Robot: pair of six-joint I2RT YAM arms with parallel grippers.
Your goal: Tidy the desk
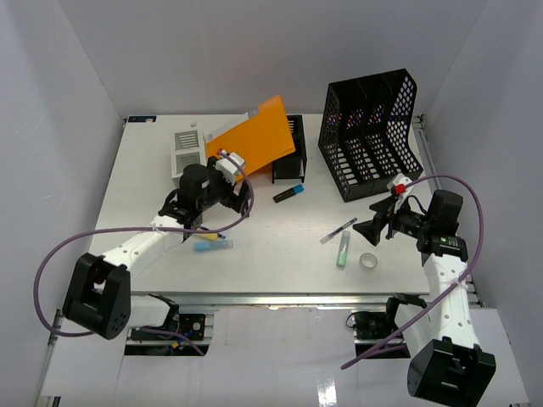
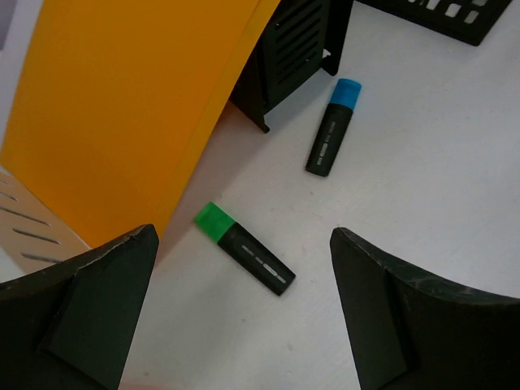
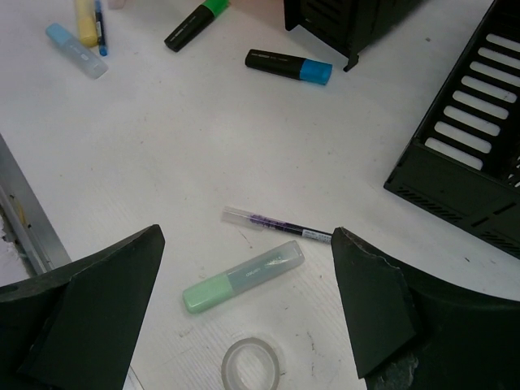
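Note:
The desk (image 1: 280, 254) is a wide white tabletop strewn with stationery. My left gripper (image 1: 240, 197) hangs open beside the tilted orange folder (image 1: 252, 138), with nothing between its fingers. Under it in the left wrist view (image 2: 244, 280) lies a black highlighter with a green cap (image 2: 244, 248), and a blue-capped one (image 2: 333, 128) lies farther off. My right gripper (image 1: 373, 229) is open and empty too. Below its fingers (image 3: 248, 280) lie a pale green highlighter (image 3: 242, 278), a thin purple pen (image 3: 276, 223) and a tape ring (image 3: 253, 366).
A black mesh file holder (image 1: 371, 136) stands at the back right. The folder leans between a white drawer unit (image 1: 187, 151) and a small black organizer (image 1: 288, 159). A light-blue marker and a yellow one (image 1: 212, 244) lie near the front left. A metal rail (image 1: 297, 298) lines the near edge.

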